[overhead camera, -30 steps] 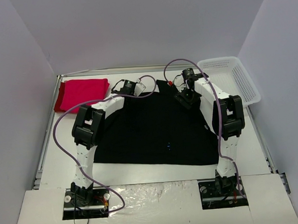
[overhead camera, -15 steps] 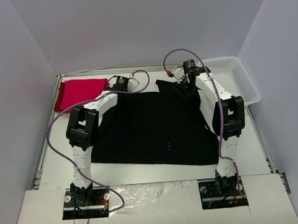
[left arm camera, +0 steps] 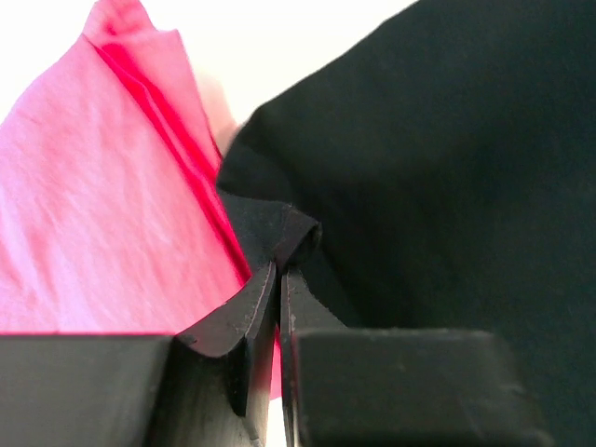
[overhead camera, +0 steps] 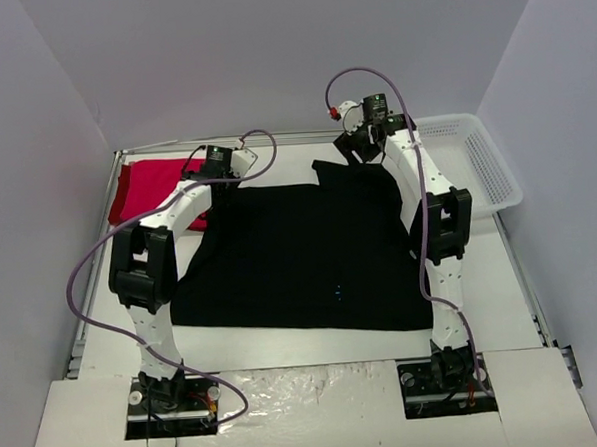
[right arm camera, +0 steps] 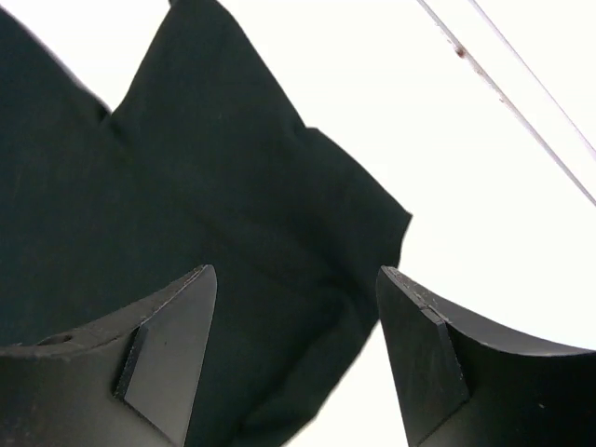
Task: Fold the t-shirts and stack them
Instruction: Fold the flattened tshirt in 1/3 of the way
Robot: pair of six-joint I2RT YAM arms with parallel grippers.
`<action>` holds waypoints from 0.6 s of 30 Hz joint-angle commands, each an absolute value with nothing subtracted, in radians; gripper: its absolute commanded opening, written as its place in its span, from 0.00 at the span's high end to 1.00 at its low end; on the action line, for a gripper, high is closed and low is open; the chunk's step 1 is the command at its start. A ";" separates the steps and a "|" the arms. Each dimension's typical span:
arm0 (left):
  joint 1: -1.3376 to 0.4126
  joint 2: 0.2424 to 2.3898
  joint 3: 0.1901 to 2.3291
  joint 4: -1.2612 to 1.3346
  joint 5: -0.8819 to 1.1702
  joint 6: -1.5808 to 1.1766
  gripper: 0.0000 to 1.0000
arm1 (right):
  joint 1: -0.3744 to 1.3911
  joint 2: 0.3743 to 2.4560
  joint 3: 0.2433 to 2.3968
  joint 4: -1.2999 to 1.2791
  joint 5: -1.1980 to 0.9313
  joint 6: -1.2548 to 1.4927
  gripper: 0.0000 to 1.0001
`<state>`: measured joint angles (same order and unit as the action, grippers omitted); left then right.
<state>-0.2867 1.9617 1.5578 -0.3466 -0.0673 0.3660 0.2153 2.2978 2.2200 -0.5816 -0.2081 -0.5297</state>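
Left gripper (left arm camera: 279, 279) pinches black shirt (left arm camera: 447, 140) edge — red shirt (left arm camera: 93, 214) alongside.

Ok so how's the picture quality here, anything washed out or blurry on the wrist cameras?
Left wrist: the table is blown out white, the red shirt washes to pink, and the left gripper looks soft. Right wrist: the table glares white too; the black shirt shows barely any folds. Top view: evenly lit.

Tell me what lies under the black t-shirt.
White table shows all round the black t-shirt, so it lies spread on that. Its far-left corner, pinched by the left fingers, hangs over the edge of the red t-shirt. Anything else beneath the spread cloth is covered.
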 commanded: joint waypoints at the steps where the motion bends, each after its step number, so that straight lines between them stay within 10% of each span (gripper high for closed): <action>1: -0.281 1.875 1.529 -0.379 -0.049 0.377 0.98 | 0.210 2.374 2.313 -0.604 -0.250 -0.497 0.35; 18: -0.180 1.694 1.437 -0.406 0.034 0.362 0.98 | 0.209 2.565 2.424 -0.552 -0.241 -0.488 0.40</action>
<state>-0.1894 1.7508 1.4406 -0.3779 0.0132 0.3588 0.2146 2.5496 2.3791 -0.5747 -0.2352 -0.4976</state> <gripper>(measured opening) 0.034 0.605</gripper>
